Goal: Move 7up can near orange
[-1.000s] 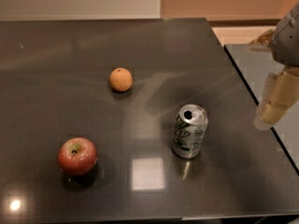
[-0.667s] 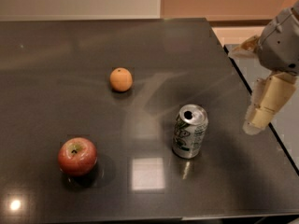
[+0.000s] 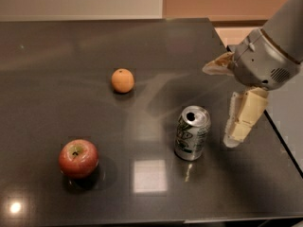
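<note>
- Can (image 3: 191,134): stood upright on the surface (image 3: 71,56), opening uppermost, at about 5 o'clock from the orange (image 3: 122,80) and well apart from it. Nothing touched it.
- Orange: rested alone toward the middle of the surface, at about 11 o'clock from the can.
- Apple (image 3: 78,158): sat at about 8 o'clock from the can, well apart and off the line between can and orange.
- Pincer (image 3: 220,105): hovered at 3 o'clock of the can, near it but not touching. Its fingers were spread apart and held nothing. The lower finger (image 3: 244,119) hung down beside the can's right flank.
- Step in hand, as judged: the approach to the grasp, with the can not yet taken.
- Method advised: bring the pincer toward 9 o'clock until the spread fingers straddle the can's body, one on each side. Avoid a sideways knock, since an upright can will likely tip.
- Grip advised: close at mid-height and lightly, as the thin metal may dent or slip.
- Carry advised: lift only a little, travel toward 11 o'clock, and set the can down upright just beside the orange. Stop short of contact, because the round fruit would probably roll if nudged.
</note>
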